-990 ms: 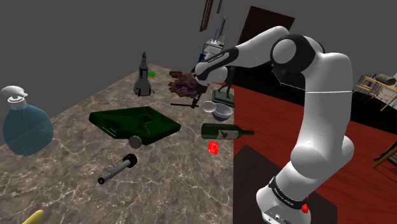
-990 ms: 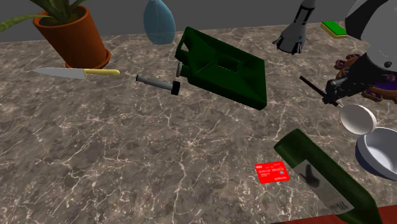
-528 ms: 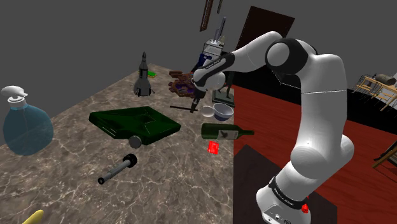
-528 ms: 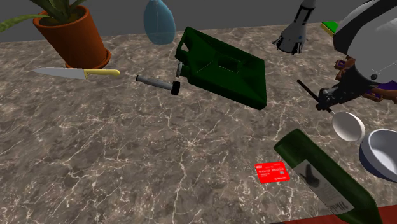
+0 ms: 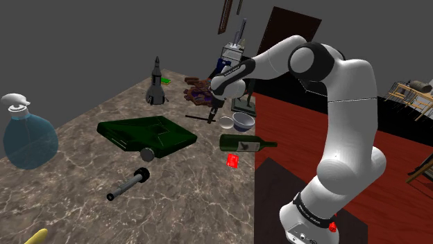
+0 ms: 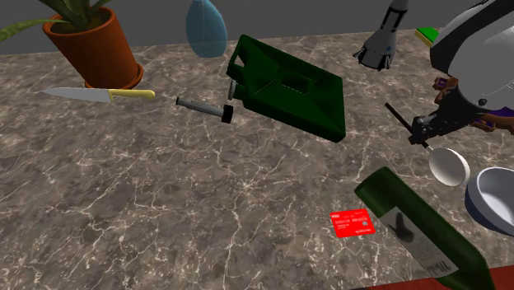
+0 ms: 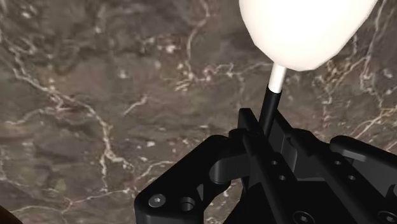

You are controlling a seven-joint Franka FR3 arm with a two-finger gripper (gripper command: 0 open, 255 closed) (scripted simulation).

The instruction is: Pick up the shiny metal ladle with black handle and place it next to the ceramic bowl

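Note:
My gripper (image 5: pixel 214 111) (image 6: pixel 423 132) is shut on the ladle's thin black handle (image 6: pixel 399 114), just above the marble counter. The ladle's scoop (image 5: pixel 226 123) (image 6: pixel 449 165) is drawn white and hangs beside the bowl (image 5: pixel 242 122) (image 6: pixel 494 198), a pale bluish-white bowl near the counter's edge. In the wrist view the white scoop (image 7: pixel 302 28) sits ahead of the gripper (image 7: pixel 264 137), joined to it by a thin stem (image 7: pixel 275 83) that runs between the black fingers. Scoop and bowl look very close; I cannot tell whether they touch.
A dark green bottle (image 5: pixel 244 144) (image 6: pixel 416 231) and a red card (image 5: pixel 232 160) (image 6: pixel 352 222) lie by the counter edge near the bowl. A green canister (image 5: pixel 146 133) (image 6: pixel 288 82), a black torch (image 5: pixel 128 184), a rocket model (image 5: pixel 156 83) and a brown-purple object (image 5: pixel 200 90) surround the spot.
Since a second ago the gripper has carried the ladle lower and toward the second exterior view's left, off the bowl's rim side. Over the last half second it barely moved.

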